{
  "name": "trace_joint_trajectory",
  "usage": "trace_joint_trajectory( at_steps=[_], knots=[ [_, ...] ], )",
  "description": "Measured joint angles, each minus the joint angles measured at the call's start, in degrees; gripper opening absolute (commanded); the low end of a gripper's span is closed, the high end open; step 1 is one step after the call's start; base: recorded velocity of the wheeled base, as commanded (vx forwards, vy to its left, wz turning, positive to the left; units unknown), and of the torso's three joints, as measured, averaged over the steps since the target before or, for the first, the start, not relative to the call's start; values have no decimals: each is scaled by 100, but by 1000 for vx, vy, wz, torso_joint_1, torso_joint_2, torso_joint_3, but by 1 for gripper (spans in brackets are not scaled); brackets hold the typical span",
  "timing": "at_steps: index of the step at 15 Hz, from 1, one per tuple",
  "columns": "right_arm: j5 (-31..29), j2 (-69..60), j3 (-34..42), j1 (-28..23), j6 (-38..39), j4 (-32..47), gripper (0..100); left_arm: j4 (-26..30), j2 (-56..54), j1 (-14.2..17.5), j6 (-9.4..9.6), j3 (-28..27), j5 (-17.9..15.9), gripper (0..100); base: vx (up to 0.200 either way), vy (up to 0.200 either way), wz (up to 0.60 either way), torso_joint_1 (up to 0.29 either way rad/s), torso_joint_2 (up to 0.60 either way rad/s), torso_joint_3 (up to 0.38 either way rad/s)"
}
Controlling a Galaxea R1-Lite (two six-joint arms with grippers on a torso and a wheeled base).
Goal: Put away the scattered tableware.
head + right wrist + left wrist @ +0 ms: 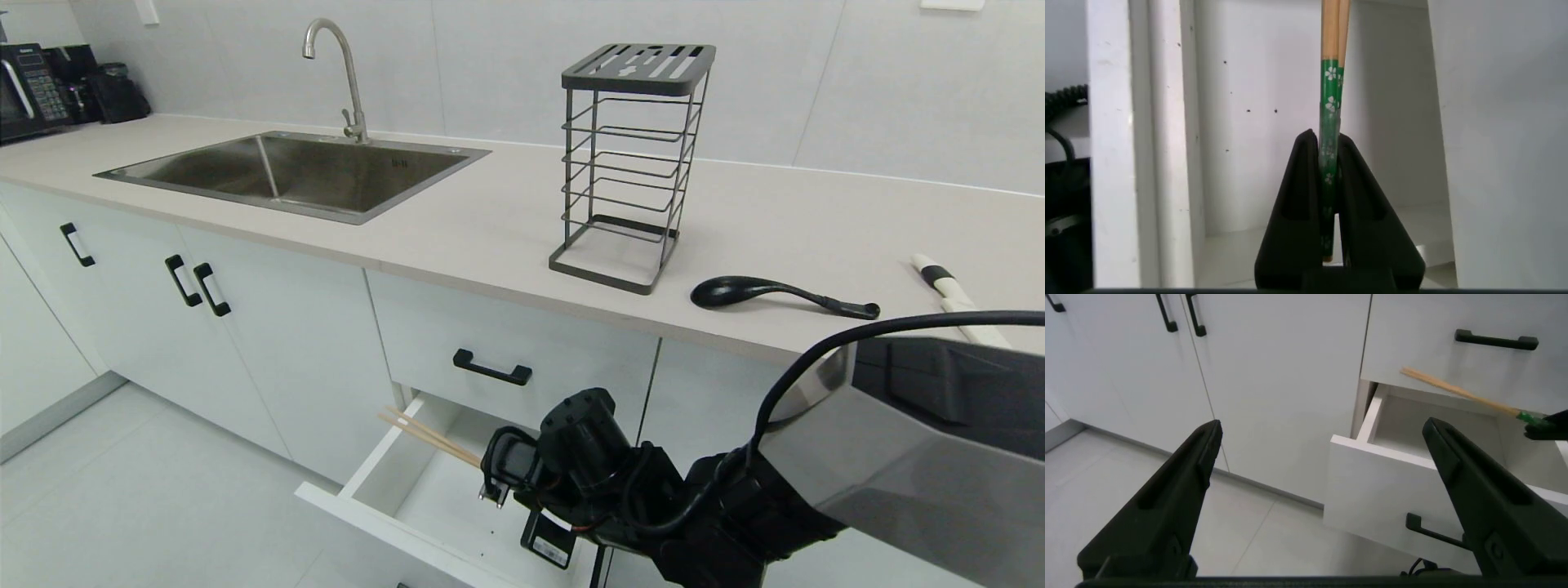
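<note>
A pair of wooden chopsticks with green flowered ends is held slantwise over the open white drawer under the counter. My right gripper is shut on their green ends, with the drawer's inside behind. A black spoon lies on the counter to the right of the black wire rack. My left gripper hangs open and holds nothing, low in front of the cabinets, facing the drawer front, the chopsticks and the right gripper.
A white utensil with a black band lies at the counter's right edge. The steel sink and tap sit at the left, with appliances in the far left corner. A shut drawer with a black handle is above the open one.
</note>
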State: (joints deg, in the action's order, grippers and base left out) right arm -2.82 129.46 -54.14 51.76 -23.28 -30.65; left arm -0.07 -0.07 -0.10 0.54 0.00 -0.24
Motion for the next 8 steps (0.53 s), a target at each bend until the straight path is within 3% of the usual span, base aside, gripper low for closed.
trace_joint_trajectory(
  at_steps=[3, 5, 8],
  knots=[
    [-29, 210, -149, 11, -44, 5, 0, 0, 0, 0, 0, 0, -2, 100, 0, 0, 0, 0, 0, 0],
    [-416, 328, -296, 27, -44, 65, 0, 0, 0, 0, 0, 0, -2, 100, 0, 0, 0, 0, 0, 0],
    [-477, 435, -427, 74, -44, 112, 0, 2, 0, 0, 0, 0, 0, 100, 0, 0, 0, -139, 160, 64]
  ],
)
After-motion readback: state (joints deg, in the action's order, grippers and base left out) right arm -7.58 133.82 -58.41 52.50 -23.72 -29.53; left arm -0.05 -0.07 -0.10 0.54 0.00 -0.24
